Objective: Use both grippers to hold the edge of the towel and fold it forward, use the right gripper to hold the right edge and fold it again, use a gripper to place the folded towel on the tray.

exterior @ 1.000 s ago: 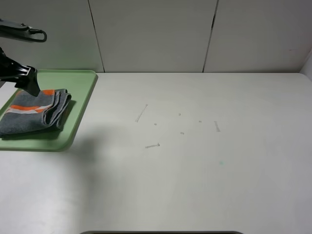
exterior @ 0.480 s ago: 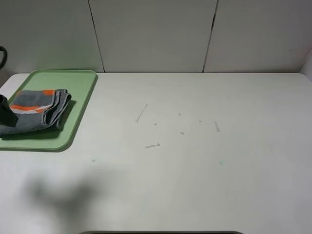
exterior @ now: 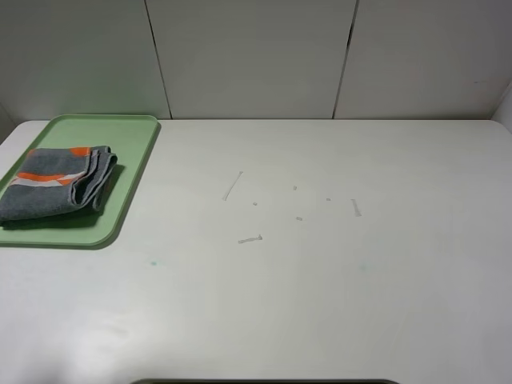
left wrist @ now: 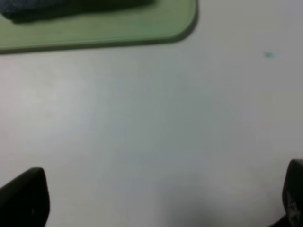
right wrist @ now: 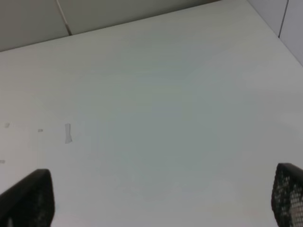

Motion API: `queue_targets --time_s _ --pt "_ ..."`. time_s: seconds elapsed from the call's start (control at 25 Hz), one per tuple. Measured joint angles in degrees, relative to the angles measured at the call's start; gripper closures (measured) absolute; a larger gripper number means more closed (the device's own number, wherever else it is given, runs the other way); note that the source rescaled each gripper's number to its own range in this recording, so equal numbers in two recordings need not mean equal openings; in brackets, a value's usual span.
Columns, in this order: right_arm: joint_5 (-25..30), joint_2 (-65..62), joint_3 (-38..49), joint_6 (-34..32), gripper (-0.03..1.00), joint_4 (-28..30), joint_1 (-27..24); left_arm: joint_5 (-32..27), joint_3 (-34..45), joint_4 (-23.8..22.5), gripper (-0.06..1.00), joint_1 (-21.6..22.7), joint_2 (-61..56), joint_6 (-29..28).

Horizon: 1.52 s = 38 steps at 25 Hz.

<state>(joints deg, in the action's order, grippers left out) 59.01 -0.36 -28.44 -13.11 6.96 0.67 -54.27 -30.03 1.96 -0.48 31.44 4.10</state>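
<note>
The dark grey towel lies folded on the pale green tray at the table's far left, its orange stripe facing up. Neither arm shows in the exterior high view. In the left wrist view my left gripper is open and empty over bare table, with the tray's near rim and a sliver of towel beyond it. In the right wrist view my right gripper is open and empty over bare white table.
The white table carries a few small scuff marks near its middle. Grey wall panels stand behind it. A small teal speck marks the table near the tray.
My left arm has drawn back from the towel on the tray and left the exterior high view. The towel stays folded on the tray.
</note>
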Motion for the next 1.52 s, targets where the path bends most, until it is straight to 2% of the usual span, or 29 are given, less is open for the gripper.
queue_targets --time_s 0.44,0.56,0.72,0.92,1.52 --pt "0.00 0.00 0.00 0.00 -0.03 0.00 0.00 -0.34 0.32 2.18 -0.05 0.00 -16.76 2.97" --pt "0.00 0.00 0.00 0.00 -0.03 0.00 0.00 -2.55 0.32 4.87 -0.05 0.00 -20.56 6.37" --pt "0.00 0.00 0.00 0.00 -0.03 0.00 0.00 -6.94 1.65 5.64 -0.05 0.00 -25.98 10.32" --pt "0.00 0.00 0.00 0.00 -0.03 0.00 0.00 -7.48 1.65 5.91 -0.05 0.00 -31.60 10.32" --pt "0.00 0.00 0.00 0.00 -0.03 0.00 0.00 -7.48 1.65 6.32 -0.04 0.00 -31.68 8.35"
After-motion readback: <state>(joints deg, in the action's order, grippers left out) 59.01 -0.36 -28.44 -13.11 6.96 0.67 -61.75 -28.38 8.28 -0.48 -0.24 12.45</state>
